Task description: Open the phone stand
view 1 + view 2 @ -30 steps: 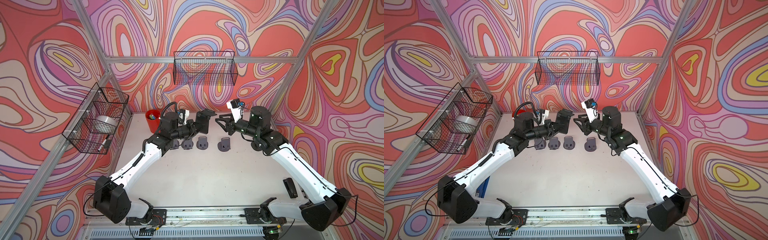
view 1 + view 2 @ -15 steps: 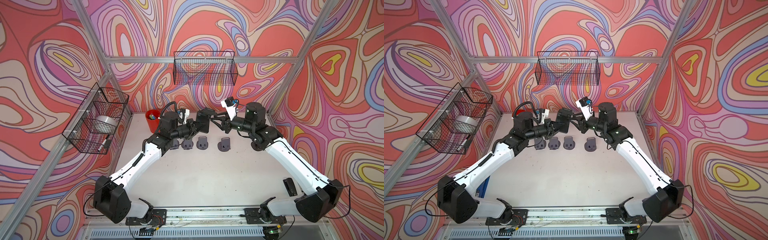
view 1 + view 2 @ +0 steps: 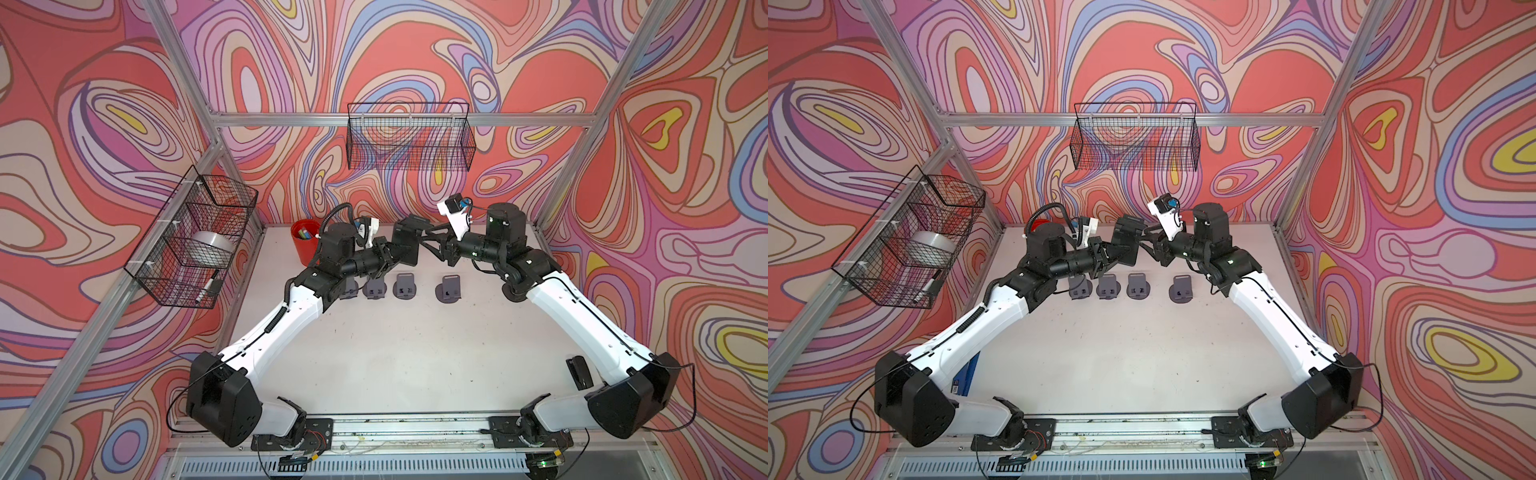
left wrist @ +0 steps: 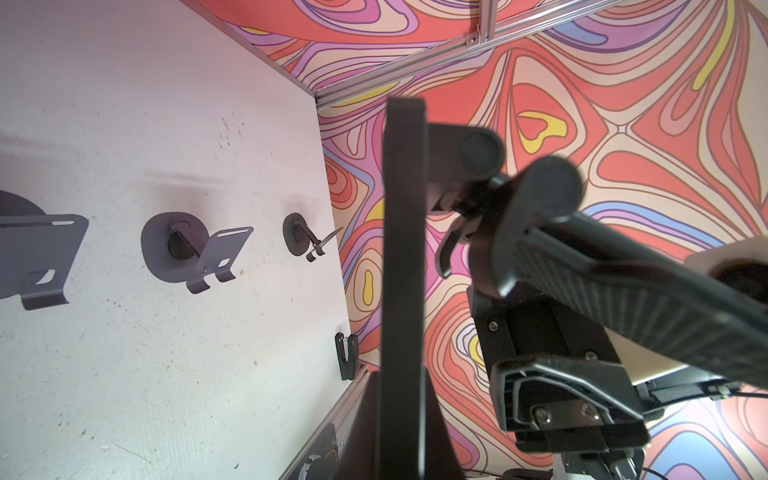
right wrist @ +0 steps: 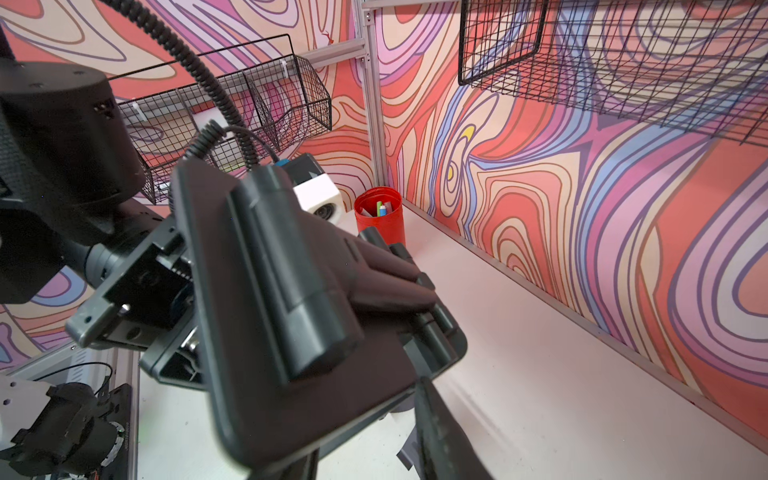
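I hold the phone stand [image 3: 406,239] clamped in my left gripper [image 3: 390,255]; my right gripper [image 3: 425,242], jaws apart, straddles its facing edge.

right end effector [image 3: 424,242] advanced across the former gap to the phone stand [image 3: 405,245], fingertips [image 4: 548,187] now against its hinged rear arm, right arm [image 3: 582,324] swung inward over the table [image 3: 395,353], shoulder housing [image 3: 623,399] shifted toward centre
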### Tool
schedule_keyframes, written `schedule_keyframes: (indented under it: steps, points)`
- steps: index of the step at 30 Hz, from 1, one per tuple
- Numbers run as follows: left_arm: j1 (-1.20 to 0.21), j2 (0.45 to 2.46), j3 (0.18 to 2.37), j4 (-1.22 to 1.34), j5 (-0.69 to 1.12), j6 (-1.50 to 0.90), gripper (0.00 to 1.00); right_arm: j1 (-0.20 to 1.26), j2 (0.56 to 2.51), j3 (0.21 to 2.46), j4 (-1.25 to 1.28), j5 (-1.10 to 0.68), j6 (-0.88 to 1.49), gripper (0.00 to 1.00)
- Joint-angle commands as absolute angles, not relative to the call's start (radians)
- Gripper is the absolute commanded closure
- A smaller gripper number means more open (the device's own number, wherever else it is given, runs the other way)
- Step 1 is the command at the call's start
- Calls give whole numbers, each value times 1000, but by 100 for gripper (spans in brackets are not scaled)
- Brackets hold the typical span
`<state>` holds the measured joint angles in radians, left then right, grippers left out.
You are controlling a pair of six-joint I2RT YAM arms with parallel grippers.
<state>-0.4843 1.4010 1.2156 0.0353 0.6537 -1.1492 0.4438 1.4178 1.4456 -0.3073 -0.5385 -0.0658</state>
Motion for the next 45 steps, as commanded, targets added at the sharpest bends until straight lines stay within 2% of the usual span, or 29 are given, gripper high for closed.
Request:
schedule_keyframes:
  steps: [1,11,24,35,45]
  points:
    - [-483,1379,1250,100,669,-1150,100,442,1423,1476,-313,-521,-82,60]
    - [-483,1374,1248,99,671,-1149,100,442,1427,1488,-335,-494,-108,57]
    - [-482,1374,1231,94,680,-1144,100,441,1457,1514,-308,-583,-100,68]
    - [-484,1381,1236,50,697,-1114,100,440,1458,1526,-313,-605,-115,71]
    - [-483,1384,1247,-31,686,-1047,100,430,1461,1527,-306,-696,-100,94]
